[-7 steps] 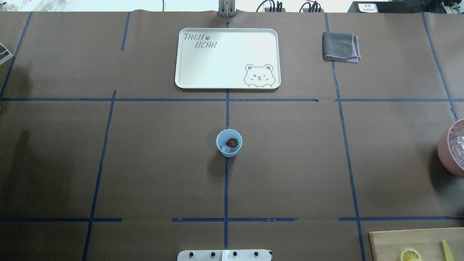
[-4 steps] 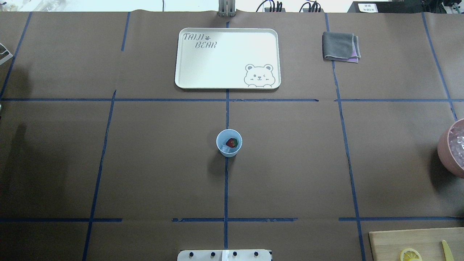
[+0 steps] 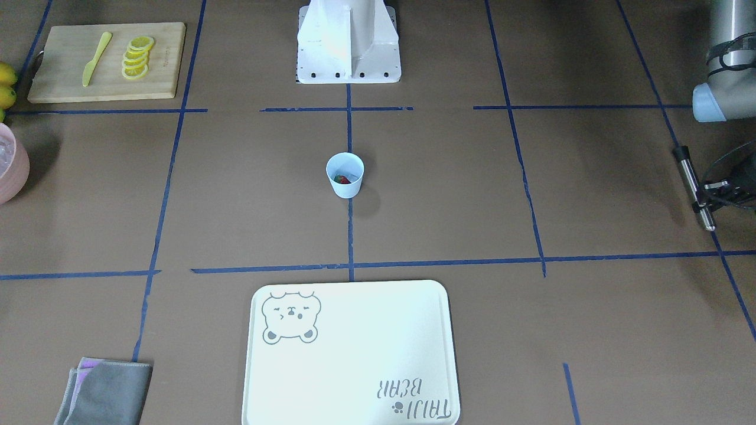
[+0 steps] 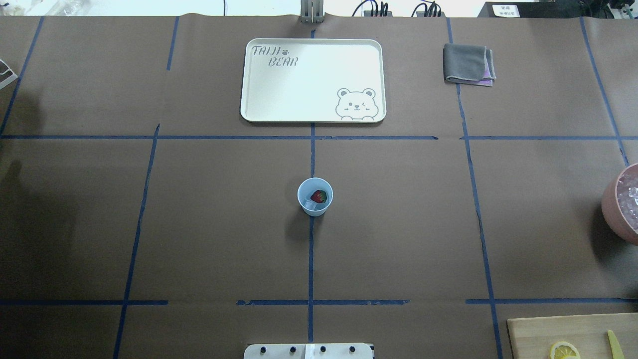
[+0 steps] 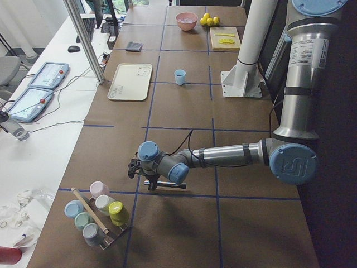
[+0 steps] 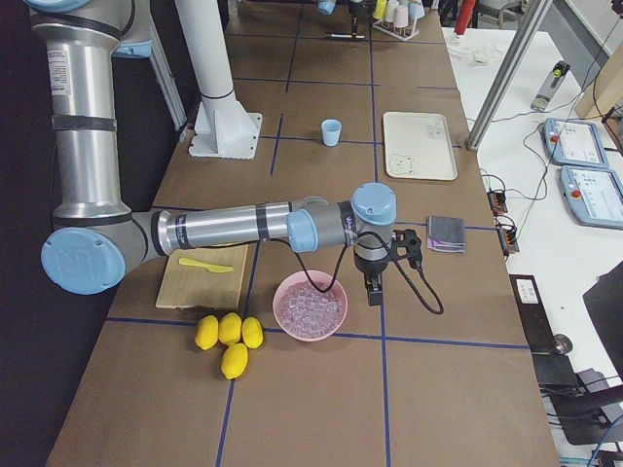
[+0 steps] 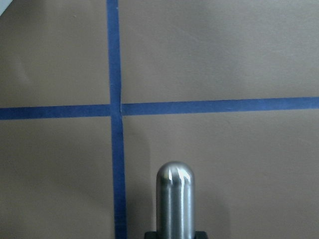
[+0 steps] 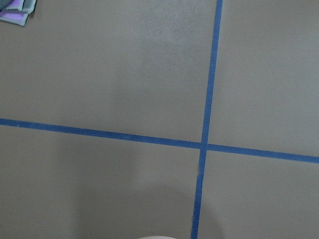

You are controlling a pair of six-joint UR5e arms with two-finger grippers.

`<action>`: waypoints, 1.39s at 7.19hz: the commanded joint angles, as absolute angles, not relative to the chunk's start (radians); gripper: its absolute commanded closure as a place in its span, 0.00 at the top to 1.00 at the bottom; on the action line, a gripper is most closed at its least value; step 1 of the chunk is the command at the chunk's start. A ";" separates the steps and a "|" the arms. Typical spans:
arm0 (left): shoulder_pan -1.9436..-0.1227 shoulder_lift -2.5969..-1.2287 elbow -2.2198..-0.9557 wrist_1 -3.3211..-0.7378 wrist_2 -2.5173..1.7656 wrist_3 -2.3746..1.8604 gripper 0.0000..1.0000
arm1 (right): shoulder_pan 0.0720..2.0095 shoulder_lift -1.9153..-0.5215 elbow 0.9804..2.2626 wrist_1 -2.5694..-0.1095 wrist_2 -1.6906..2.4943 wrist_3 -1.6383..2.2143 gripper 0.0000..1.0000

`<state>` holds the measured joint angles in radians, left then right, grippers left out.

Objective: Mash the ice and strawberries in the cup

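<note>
From my overhead feed the cup (image 4: 315, 211) stands upright at the table's centre, on the tape line. The strawberry (image 4: 319, 196) and the ice (image 4: 312, 203) lie side by side in its bottom. I see bare paper all round it. The tray (image 4: 249, 112) sits well apart at 12 o'clock, and the folded cloth (image 4: 466, 62) lies between 1 and 2. The pink bowl (image 4: 610, 202) is cut by the frame edge at 3, and the cutting board (image 4: 548, 331) fills the corner at 4. The left gripper (image 3: 706, 197) is clenched on a steel rod (image 3: 690, 177) far out toward 9 o'clock. The right gripper (image 6: 375, 290) hangs just beside the bowl, and I cannot tell whether it is released or clenched.
</note>
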<state>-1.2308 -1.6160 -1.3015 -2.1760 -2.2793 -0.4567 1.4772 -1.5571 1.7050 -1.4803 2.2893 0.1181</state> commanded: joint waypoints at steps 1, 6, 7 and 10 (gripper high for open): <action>-1.230 -1.620 -1.295 -2.184 -2.275 -0.460 0.10 | 1.477 -1.557 1.706 -1.480 2.289 0.118 1.00; -1.229 -1.618 -1.293 -2.186 -2.276 -0.465 1.00 | 1.477 -1.557 1.707 -1.480 2.287 0.118 1.00; -1.229 -1.620 -1.301 -2.187 -2.276 -0.462 1.00 | 1.477 -1.555 1.707 -1.480 2.287 0.118 1.00; -1.268 -1.615 -1.397 -2.174 -2.286 -0.457 1.00 | 1.477 -1.568 1.704 -1.480 2.295 0.115 1.00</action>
<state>-1.2476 -1.6170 -1.3708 -2.1797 -2.2794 -0.4590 1.4772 -1.5603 1.7067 -1.4803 2.2930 0.1175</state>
